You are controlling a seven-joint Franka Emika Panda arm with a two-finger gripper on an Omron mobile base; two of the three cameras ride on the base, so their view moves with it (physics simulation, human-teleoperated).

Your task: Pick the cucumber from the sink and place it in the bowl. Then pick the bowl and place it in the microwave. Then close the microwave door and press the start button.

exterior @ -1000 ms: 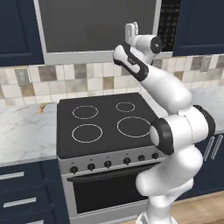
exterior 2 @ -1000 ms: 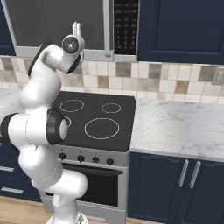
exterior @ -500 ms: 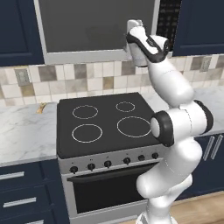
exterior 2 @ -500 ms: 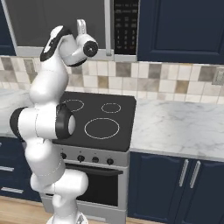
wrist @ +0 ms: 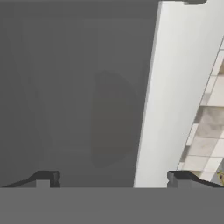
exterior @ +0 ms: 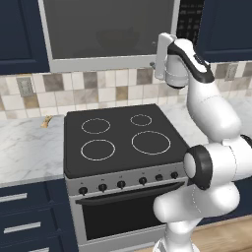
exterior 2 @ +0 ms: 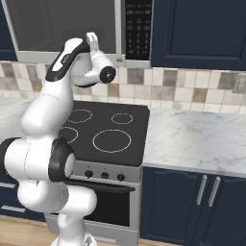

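The microwave (exterior: pixel 110 32) hangs above the stove, and its door (exterior: pixel 108 29) of dark tinted glass in a grey frame is shut. Behind the glass the bowl (exterior: pixel 118 38) shows as a dim round shape; in the hand view the bowl (wrist: pixel 111 118) is a faint dark form. The cucumber is hidden and the sink is out of view. My gripper (exterior: pixel 158 55) is open and empty at the door's lower right corner, just left of the black keypad panel (exterior: pixel 190 22). From the right, the gripper (exterior 2: pixel 91 42) sits left of the keypad panel (exterior 2: pixel 137 29). Its fingertips (wrist: pixel 46 177) stand wide apart facing the glass and grey frame (wrist: pixel 170 96).
Below is a black-top stove (exterior: pixel 118 138) with ring burners, a row of knobs and an oven door. Marble counters (exterior 2: pixel 197 139) run on both sides under a tiled backsplash. Navy cabinets (exterior 2: pixel 202 29) flank the microwave. A small tan object (exterior: pixel 47 121) lies on the left counter.
The hand has swung right along the door toward the keypad side and dropped slightly. The forearm has straightened upward. The door stays shut.
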